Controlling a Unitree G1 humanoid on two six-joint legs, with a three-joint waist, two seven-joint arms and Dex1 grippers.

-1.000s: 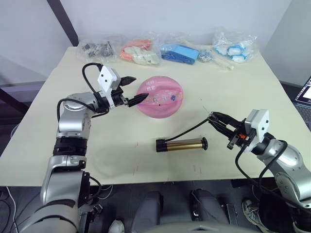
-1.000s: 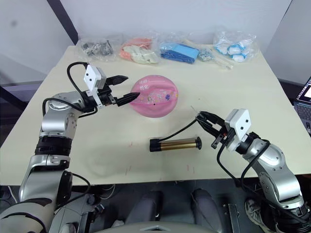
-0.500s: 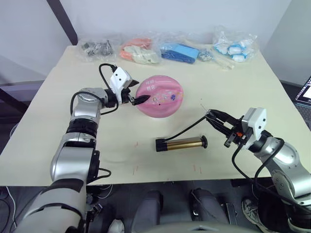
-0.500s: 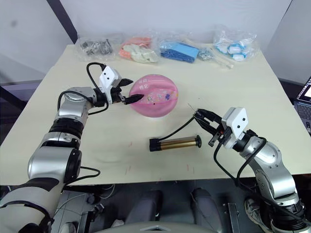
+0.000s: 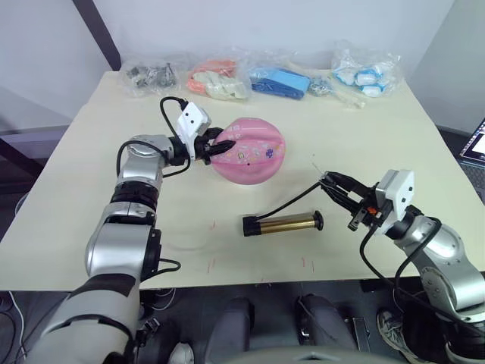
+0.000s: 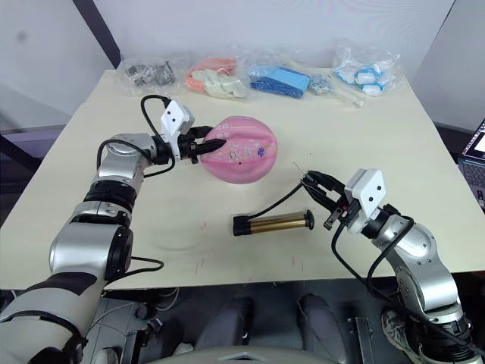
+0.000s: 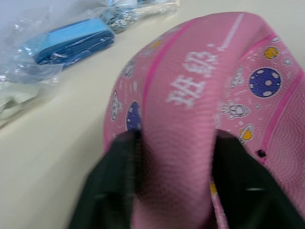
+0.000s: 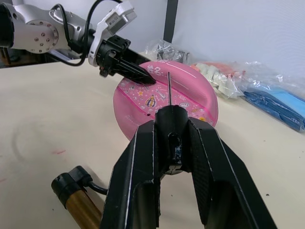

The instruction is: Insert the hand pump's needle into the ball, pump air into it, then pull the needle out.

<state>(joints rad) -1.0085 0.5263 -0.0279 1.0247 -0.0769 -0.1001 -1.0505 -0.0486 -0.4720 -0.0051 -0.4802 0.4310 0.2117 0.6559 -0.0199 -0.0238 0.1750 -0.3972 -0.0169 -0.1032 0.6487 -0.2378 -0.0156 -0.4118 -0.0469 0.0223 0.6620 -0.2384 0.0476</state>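
left claw (image 5: 216, 148): pinching a fold of the pink ball (image 5: 254, 152)
right claw (image 8: 174, 143): clamped on the needle (image 8: 168, 90) fitting, ball just ahead
hand pump (image 5: 282, 224): lying beside it

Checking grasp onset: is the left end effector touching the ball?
Touching. In the left wrist view, both black fingers press into the ball, pinching a raised fold of pink rubber between them.

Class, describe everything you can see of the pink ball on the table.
The ball is pink, rubbery and pebbled, with darker pink seam lines, white writing and small cartoon planets and figures. It looks partly deflated, flattened rather than round, and rests on the cream table. The left gripper pinches a raised fold of its side between both black fingers. A small dark valve hole shows on its surface. Nothing else touches it.
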